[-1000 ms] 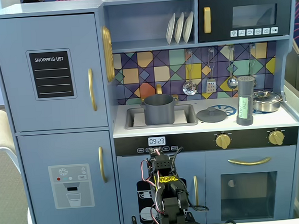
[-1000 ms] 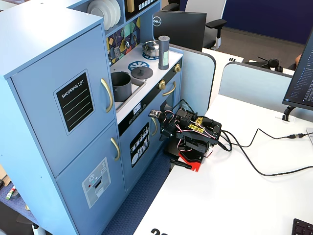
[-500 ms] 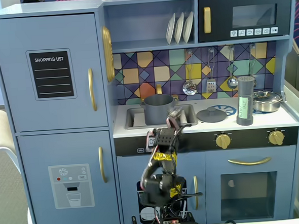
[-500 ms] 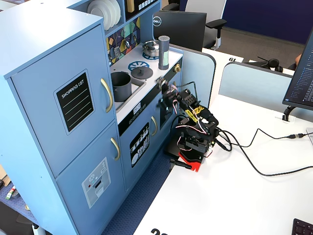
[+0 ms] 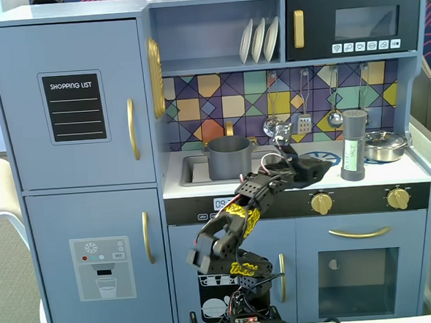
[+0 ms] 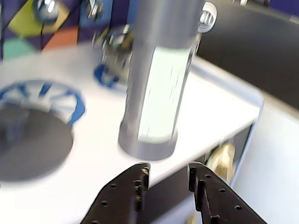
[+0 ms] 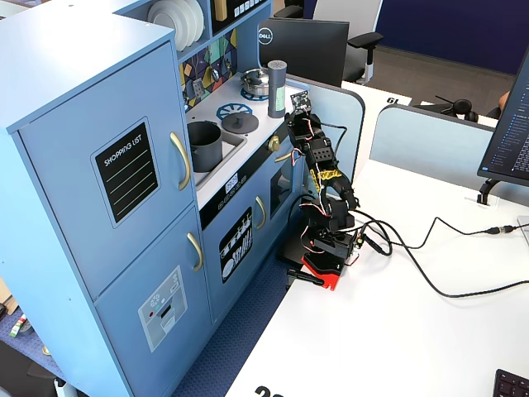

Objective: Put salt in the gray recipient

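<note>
Upright salt (image 5: 353, 146) (label "SALT")

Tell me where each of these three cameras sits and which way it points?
Fixed view, front: faces the toy kitchen head-on; the whole arm shows, reaching toward the salt.
Wrist view: rides on the arm, looking forward over the counter at the salt; only the two fingertips of the open pincer show.
Fixed view, side: high up, looking down on kitchen and desk; the whole arm shows.
Shared: all three show the salt; both fixed views show the pot.
</note>
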